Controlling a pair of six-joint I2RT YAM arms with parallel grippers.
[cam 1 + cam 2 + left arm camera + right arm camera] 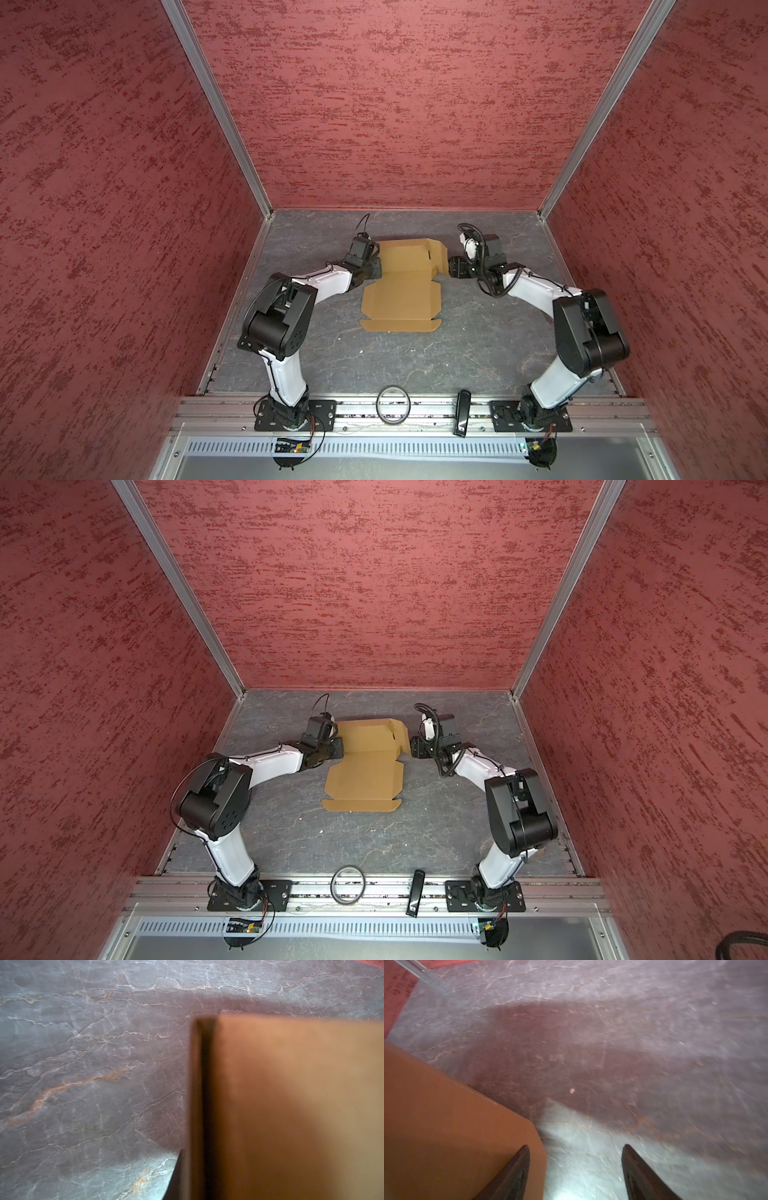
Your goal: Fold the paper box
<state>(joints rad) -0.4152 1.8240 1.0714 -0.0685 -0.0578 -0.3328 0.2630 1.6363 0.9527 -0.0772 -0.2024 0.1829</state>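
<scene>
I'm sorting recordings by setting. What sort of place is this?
Probably a lab robot cell: left arm and right arm bolted to an aluminium rail, red textured panels enclosing a grey marble-look tabletop.

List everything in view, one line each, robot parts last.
paper box: one, tan, mid-table, mostly flat, far right side raised.
ring: one, dark, on the front rail.
bar-shaped device: one, black, on the front rail, right of the ring.
table: one, grey marbled, under everything.
walls: three, mottled red, around the table.
arms: two, white and black, either side.
left gripper: one, black, shut on the paper box's left edge.
right gripper: one, black, open beside the raised side.
</scene>
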